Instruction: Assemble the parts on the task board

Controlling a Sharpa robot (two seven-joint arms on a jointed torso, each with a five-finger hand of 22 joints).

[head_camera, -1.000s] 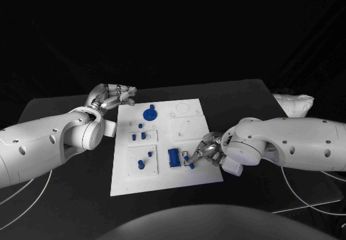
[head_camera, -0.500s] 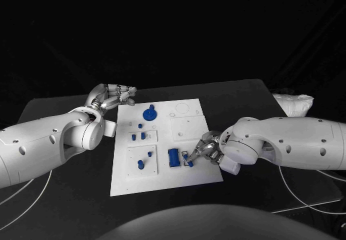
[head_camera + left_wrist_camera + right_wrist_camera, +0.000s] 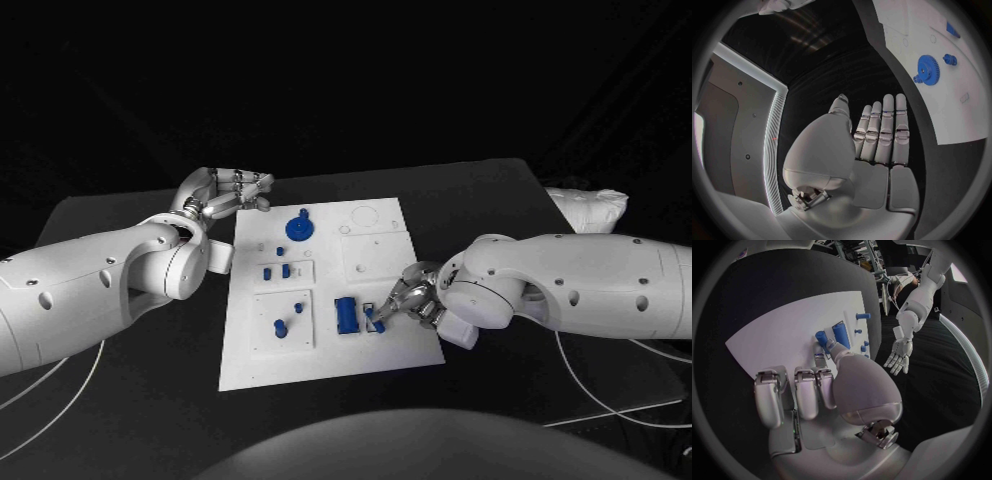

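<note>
Right hand is the one that matters here: I've got a small blue plastic peg pinched at its fingertips, low over the near part of the white flat task board. Just left of those fingertips lies the long blue rectangular block, its long axis running near-to-far. My left hand sits flat-fingered and empty, well apart at the board's far corner.

A black bench carries everything, a crumpled white cloth-like bundle lies at its far right edge, and thin white cables trail across the dark surface near the front on the right and on the left
</note>
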